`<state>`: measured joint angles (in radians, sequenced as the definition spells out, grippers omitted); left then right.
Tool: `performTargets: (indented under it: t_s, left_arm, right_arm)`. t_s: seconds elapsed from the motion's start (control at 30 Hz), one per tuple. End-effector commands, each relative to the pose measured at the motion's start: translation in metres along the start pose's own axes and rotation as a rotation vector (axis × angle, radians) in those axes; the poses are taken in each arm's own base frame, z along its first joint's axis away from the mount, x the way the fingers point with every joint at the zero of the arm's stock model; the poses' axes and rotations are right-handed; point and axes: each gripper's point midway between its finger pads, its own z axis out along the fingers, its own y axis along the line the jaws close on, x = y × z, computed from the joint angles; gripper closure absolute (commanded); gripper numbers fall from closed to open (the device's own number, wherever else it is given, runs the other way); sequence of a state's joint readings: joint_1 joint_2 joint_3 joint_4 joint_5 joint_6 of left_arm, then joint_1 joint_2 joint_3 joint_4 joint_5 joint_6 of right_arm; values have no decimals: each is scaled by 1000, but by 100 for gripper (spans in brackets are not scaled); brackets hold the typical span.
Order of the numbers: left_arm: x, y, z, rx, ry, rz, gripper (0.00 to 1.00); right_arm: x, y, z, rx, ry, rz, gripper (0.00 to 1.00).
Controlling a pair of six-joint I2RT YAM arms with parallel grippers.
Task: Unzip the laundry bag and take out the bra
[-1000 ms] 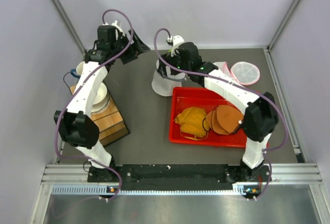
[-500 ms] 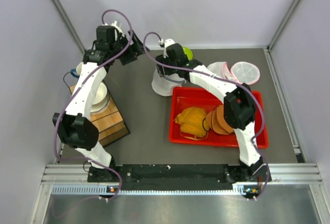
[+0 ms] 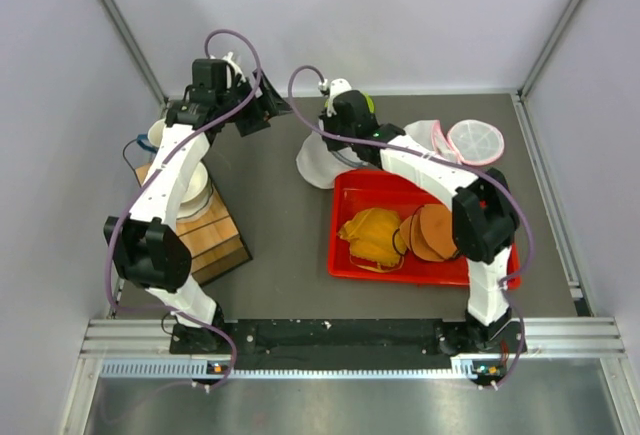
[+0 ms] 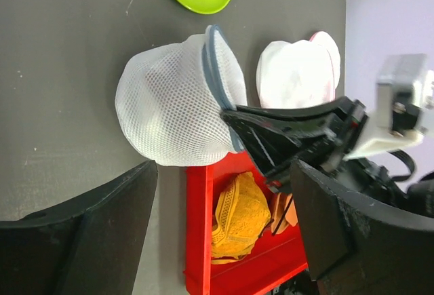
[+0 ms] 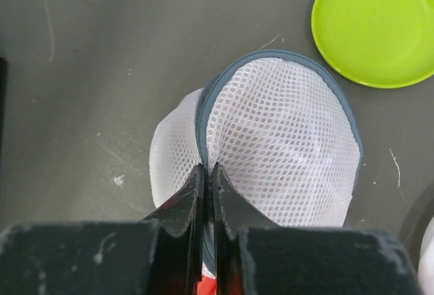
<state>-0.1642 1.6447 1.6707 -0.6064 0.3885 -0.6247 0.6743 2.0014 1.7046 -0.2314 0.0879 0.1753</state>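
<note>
The laundry bag (image 3: 313, 165) is a white mesh dome with a grey-blue zip band (image 5: 203, 115); it stands on the dark table just behind the red tray's back left corner. My right gripper (image 5: 209, 167) reaches down onto it and is shut, with the zip band pinched between its tips; the same gripper (image 4: 229, 114) shows black against the mesh in the left wrist view. My left gripper (image 4: 224, 166) hangs open to the bag's left and holds nothing. The bra is hidden; nothing shows through the mesh (image 4: 173, 108).
A red tray (image 3: 345, 255) holds a yellow lace garment (image 4: 237, 217) and brown padded cups (image 3: 435, 230). A lime green plate (image 5: 376, 27) lies behind the bag. Pink-rimmed white mesh bags (image 3: 475, 140) sit at the back right. A wooden block (image 3: 215, 235) with a white bowl stands left.
My right gripper was open and has closed on the bag's zip band, its arm lowering onto the bag. The left arm has hardly moved.
</note>
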Motion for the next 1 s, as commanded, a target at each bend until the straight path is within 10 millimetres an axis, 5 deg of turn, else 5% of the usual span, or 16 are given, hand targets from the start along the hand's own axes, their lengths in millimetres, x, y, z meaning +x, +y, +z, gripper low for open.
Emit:
performTargets:
  t_s: [0.0, 0.2, 0.5, 0.73, 0.8, 0.83, 0.97]
  left_arm:
    - [-5, -10, -5, 59, -19, 32, 16]
    - [16, -14, 17, 148, 63, -15, 16]
    - [64, 6, 66, 147, 210, -45, 16]
    - [79, 23, 81, 118, 250, -54, 17]
    - [86, 26, 84, 119, 274, -61, 17]
    - [90, 30, 84, 110, 280, -67, 17]
    - [101, 42, 88, 86, 297, -74, 18]
  right_arm:
    - [-71, 17, -59, -70, -218, -1, 100]
    - [-72, 19, -77, -148, -256, 48, 100]
    - [-48, 3, -74, -222, -206, 181, 94]
    - [-45, -11, -75, -214, -202, 216, 100]
    - [-47, -11, -75, -216, -207, 226, 96]
    - [-48, -13, -75, -211, -211, 233, 86]
    - [-50, -15, -73, -217, -218, 258, 87]
